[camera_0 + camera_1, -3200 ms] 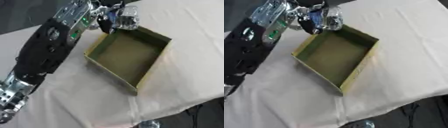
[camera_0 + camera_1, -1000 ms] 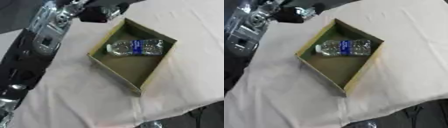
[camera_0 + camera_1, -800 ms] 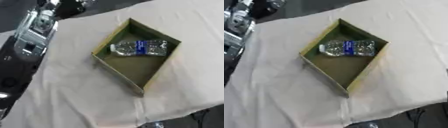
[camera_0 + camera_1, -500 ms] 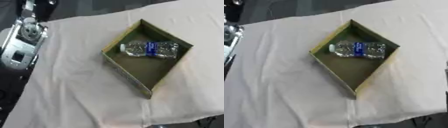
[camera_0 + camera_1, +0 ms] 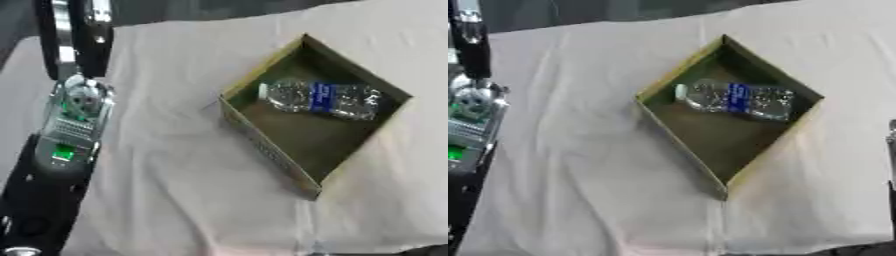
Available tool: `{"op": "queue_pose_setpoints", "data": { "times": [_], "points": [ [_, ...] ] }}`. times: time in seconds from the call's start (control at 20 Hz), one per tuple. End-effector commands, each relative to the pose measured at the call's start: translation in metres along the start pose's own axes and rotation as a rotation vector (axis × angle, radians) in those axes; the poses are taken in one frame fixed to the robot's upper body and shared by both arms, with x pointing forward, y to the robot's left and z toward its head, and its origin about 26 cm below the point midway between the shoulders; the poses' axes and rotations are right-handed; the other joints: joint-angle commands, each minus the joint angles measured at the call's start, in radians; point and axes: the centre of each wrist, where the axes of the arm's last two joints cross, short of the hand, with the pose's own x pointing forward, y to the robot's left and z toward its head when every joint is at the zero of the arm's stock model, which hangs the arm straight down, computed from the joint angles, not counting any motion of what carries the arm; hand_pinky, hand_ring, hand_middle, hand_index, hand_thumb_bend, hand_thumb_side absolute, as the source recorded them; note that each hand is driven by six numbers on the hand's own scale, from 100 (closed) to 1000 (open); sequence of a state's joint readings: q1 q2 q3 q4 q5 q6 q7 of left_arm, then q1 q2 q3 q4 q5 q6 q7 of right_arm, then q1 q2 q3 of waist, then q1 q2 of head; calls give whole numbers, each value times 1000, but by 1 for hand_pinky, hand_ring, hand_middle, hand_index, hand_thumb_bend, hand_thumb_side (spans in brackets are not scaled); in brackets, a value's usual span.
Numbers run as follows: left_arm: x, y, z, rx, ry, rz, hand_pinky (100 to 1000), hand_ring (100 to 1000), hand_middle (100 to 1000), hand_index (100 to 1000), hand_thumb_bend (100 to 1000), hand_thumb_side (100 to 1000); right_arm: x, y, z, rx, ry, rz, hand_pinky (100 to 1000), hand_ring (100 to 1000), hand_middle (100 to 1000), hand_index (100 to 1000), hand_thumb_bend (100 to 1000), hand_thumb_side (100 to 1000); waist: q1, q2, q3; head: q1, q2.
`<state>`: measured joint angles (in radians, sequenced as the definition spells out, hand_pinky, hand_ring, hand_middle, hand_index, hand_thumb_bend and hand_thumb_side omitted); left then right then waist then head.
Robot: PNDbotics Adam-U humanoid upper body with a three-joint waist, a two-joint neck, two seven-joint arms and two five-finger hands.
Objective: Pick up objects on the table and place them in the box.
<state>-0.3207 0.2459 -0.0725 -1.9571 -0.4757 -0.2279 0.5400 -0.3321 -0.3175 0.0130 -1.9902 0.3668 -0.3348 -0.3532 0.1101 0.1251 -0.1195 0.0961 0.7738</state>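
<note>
Left eye view shows only the left arm; part of its hand is visible. 1 clear bottle lies inside the box.

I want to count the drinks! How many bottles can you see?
1. The clear bottle with a blue label lies on its side inside the box, toward its far end.

Bottle (blue-labelled) sideways in box

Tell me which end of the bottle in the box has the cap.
The end of the bottle toward the box's left wall; the blue label sits mid-body, and the opposite end points right.
</note>
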Motion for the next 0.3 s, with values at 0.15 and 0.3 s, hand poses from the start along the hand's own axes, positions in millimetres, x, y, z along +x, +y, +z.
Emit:
{"op": "queue_pose_setpoints", "data": {
  "times": [0.15, 0.3],
  "points": [
    [13, -6, 4, 46, -54, 23, 799, 876, 912, 965, 100, 1000, 4, 1, -6, -3, -43, 5, 729, 850, 827, 922, 100, 1000, -11, 1, 1, 1, -4],
    [14, -8, 7, 44, -62, 18, 794, 874, 911, 964, 100, 1000, 4, 3, -6, 2, -47, 5, 733, 854, 831, 926, 100, 1000, -14, 7, -4, 4, -4]
  ]
}}
